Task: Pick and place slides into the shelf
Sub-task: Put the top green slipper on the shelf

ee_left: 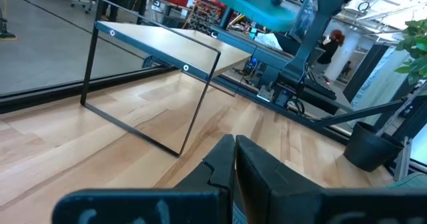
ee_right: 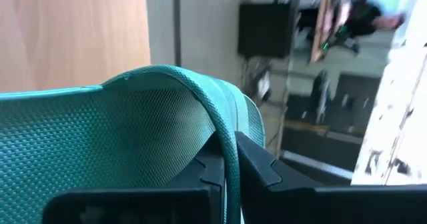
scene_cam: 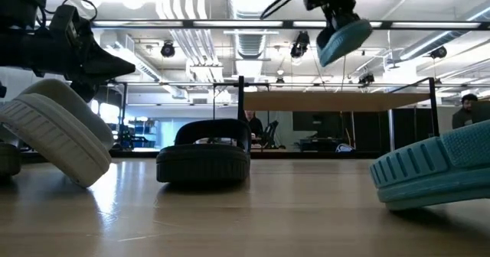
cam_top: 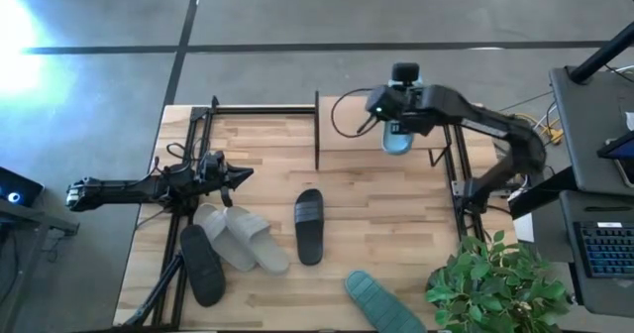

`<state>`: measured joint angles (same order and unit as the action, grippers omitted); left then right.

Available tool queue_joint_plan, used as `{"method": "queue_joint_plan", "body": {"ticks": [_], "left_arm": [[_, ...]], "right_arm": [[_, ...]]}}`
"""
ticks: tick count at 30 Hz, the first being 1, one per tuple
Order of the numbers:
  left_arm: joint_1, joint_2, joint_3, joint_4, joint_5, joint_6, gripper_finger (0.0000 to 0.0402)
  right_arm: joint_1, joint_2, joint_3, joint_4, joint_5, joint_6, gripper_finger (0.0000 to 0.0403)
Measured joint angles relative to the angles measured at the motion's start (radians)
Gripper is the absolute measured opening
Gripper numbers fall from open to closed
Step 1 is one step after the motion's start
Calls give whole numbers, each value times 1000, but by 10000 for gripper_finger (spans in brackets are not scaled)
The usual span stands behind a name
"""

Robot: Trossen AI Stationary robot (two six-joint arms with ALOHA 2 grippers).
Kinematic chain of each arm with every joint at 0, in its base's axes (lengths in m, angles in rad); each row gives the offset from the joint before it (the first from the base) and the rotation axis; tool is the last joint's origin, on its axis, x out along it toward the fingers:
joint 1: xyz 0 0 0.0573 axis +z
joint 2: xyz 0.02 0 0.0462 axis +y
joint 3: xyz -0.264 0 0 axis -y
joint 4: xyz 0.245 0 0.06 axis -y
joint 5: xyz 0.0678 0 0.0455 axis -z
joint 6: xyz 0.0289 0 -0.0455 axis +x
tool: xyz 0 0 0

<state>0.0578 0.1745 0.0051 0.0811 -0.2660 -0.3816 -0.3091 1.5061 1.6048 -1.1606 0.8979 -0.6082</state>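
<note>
My right gripper (cam_top: 396, 115) is shut on a teal-green slide (cam_top: 397, 140), held high above the shelf's light wood top board (cam_top: 362, 140). In the low view the slide (scene_cam: 344, 39) hangs above the board (scene_cam: 337, 102). My left gripper (cam_top: 243, 174) is shut and empty at the table's left, above two light grey slides (cam_top: 243, 236) that lie overlapping. A black slide (cam_top: 309, 226) lies sole down mid-table. A second black slide (cam_top: 201, 264) lies near left. The other teal-green slide (cam_top: 381, 298) lies at the near edge. My right gripper pinches the teal-green slide's raised rim (ee_right: 227, 141) between its two fingers, with the textured footbed (ee_right: 100, 151) to one side of them. The slide hangs tilted below the gripper, lifted clear of the shelf and the table.
The shelf's black metal side frames (cam_top: 317, 130) stand at the table's far middle. A potted plant (cam_top: 490, 283) stands at the near right corner. Black frame rails (cam_top: 188, 155) run along the table's left side. Bare wood lies between the shelf and the black slide.
</note>
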Motion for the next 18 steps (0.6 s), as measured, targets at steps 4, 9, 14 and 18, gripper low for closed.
{"method": "queue_joint_plan", "body": {"ticks": [4, 9, 14, 18], "left_arm": [[0, 1, 0, 0, 0, 0, 0], [0, 0, 0, 0, 0, 0, 0], [0, 0, 0, 0, 0, 0, 0], [0, 0, 0, 0, 0, 0, 0]], "right_arm": [[-42, -113, -217, 242, -76, -208, 13], [-112, -200, -406, 449, -91, -285, 13], [-166, -239, -504, 578, -167, -295, 13], [-195, -226, -560, 607, -201, -309, 13]]}}
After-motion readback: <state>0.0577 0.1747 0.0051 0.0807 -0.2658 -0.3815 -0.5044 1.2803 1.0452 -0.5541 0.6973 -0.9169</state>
